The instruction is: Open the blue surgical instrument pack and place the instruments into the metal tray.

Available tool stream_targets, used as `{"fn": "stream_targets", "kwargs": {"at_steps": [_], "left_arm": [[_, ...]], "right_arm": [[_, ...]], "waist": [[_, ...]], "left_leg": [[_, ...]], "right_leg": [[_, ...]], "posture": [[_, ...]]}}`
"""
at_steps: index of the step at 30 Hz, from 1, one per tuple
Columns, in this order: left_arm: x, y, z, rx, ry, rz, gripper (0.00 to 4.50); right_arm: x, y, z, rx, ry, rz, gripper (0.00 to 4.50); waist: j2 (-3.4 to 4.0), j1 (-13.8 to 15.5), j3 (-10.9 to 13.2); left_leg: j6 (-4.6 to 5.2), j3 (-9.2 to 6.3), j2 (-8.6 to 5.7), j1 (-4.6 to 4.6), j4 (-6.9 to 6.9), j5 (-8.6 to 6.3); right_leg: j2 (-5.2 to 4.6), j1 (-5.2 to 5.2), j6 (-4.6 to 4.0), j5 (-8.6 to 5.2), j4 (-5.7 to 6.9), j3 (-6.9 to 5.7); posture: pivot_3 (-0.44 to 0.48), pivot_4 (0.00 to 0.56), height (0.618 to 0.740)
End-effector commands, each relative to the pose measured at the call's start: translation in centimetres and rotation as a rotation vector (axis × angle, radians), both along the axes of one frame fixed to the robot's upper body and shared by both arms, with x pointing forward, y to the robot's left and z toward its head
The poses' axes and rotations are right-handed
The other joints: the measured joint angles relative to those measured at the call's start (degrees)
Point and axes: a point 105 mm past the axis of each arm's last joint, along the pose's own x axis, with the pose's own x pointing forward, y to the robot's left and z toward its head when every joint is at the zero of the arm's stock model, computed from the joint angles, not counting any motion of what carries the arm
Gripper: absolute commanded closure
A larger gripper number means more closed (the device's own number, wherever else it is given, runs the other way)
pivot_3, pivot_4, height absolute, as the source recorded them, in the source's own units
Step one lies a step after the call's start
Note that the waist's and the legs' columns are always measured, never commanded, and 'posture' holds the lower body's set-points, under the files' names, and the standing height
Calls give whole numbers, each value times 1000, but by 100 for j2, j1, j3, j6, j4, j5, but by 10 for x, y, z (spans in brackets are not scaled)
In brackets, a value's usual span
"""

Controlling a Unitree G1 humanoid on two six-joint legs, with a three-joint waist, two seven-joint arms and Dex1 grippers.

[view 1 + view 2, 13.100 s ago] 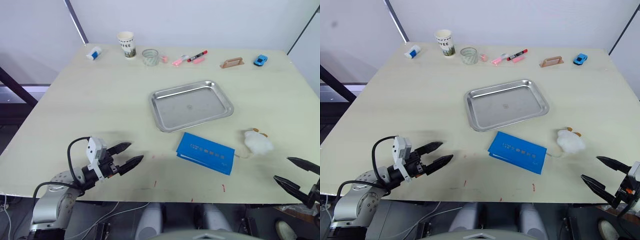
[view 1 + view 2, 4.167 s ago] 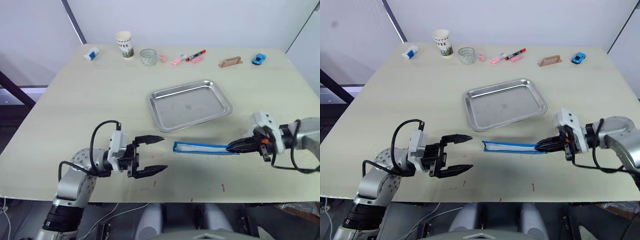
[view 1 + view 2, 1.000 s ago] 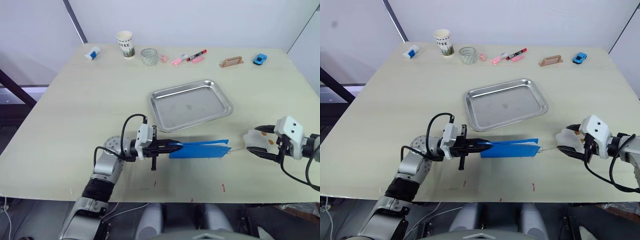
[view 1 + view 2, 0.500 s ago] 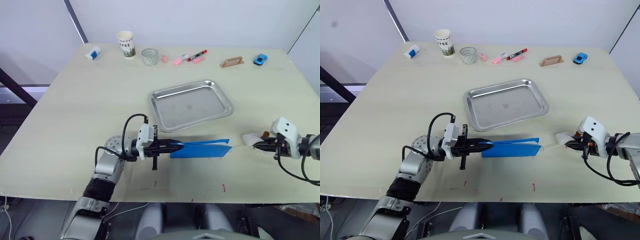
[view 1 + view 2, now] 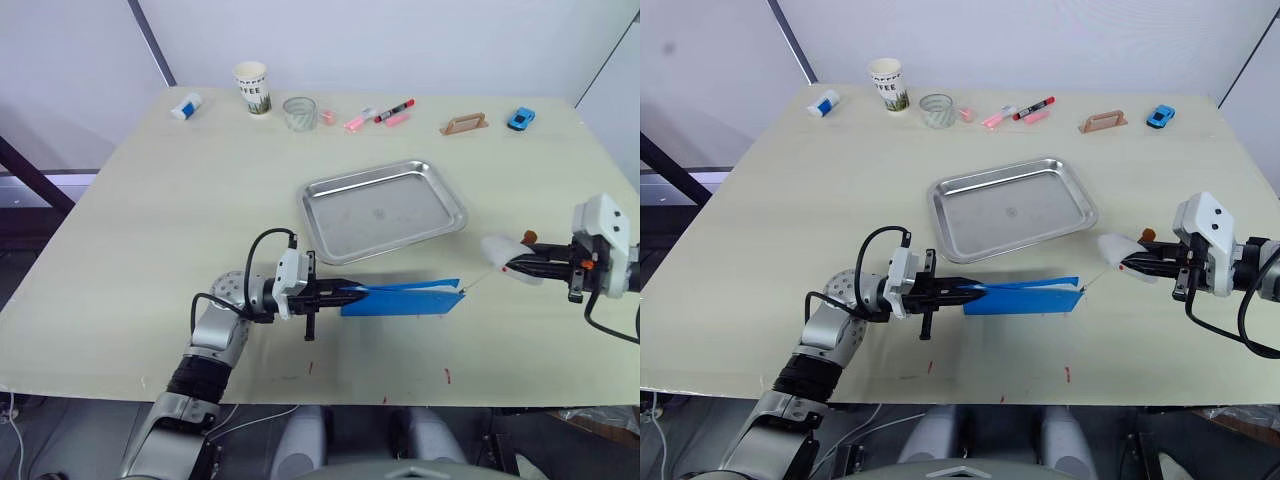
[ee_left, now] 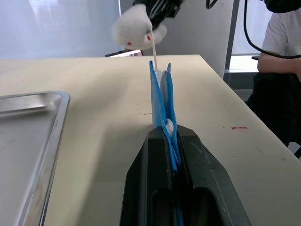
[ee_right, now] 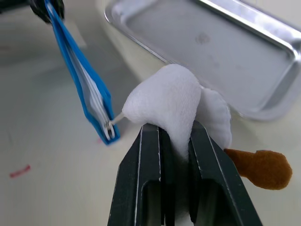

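The blue surgical instrument pack stands on its long edge on the table, just in front of the metal tray, which is bare. My left gripper is shut on the pack's left end. My right gripper is shut on a white plush toy held above the table to the pack's right. A thin cord runs from the toy to the pack's right corner. The instruments are hidden inside the pack.
Along the table's far edge stand a paper cup, a glass, red and pink markers, a tan handle, a blue toy car and a small white-blue item. A person sits past the table's right edge.
My right gripper has shut on the plush toy and lifted it up and to the right, drawing the cord straight. The left gripper and the pack have stayed put.
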Motion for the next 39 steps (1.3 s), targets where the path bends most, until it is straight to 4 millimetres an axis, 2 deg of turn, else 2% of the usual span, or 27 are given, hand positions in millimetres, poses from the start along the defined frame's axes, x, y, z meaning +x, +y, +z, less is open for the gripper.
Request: {"fn": "stream_targets", "kwargs": {"at_steps": [1,5,9,15,19,23,31,39], "left_arm": [[1,2,-4,27,3,-3,4500],[1,1,-4,29,1,-4,4500],[2,0,-4,30,-2,-4,4500],[4,-2,-5,31,-6,-4,4500],[5,-2,-4,29,-10,-2,4500],[5,-2,-4,30,-11,-1,4500],[4,-3,-4,33,-14,0,4500],[4,-4,-3,35,-17,-1,4500]], "right_arm": [[-4,9,36,23,-100,41,4499],[-5,26,52,76,-126,98,4499],[-6,48,60,120,-144,169,4499],[-4,85,54,161,-138,266,4499],[-3,103,38,141,-114,309,4499],[-3,114,27,126,-107,334,4499],[3,140,25,179,-121,366,4499],[6,156,20,210,-125,371,4499]], "waist": [[0,-1,0],[1,0,1],[1,-1,1],[1,3,1],[0,1,0],[1,-1,1],[1,1,0],[1,-3,0]], "left_leg": [[0,0,0,0,0,0],[0,-3,0,-1,0,0],[0,-3,0,-2,0,0],[0,-3,0,-3,0,0],[0,-7,-3,-8,1,0],[0,-8,-3,-8,1,0],[0,-10,-3,-8,1,0],[0,-11,-3,-7,1,0]], "right_leg": [[0,0,0,0,0,0],[0,0,0,0,0,-1],[0,-2,0,0,0,0],[0,-3,0,0,1,0],[0,-4,0,0,-1,2],[0,-5,0,0,2,2],[0,-5,0,0,3,0],[1,-5,0,0,3,-1]], "posture": [[0,150,740],[0,150,740],[0,150,740],[0,150,740],[0,150,740],[0,150,740],[0,150,740],[0,150,740]]}}
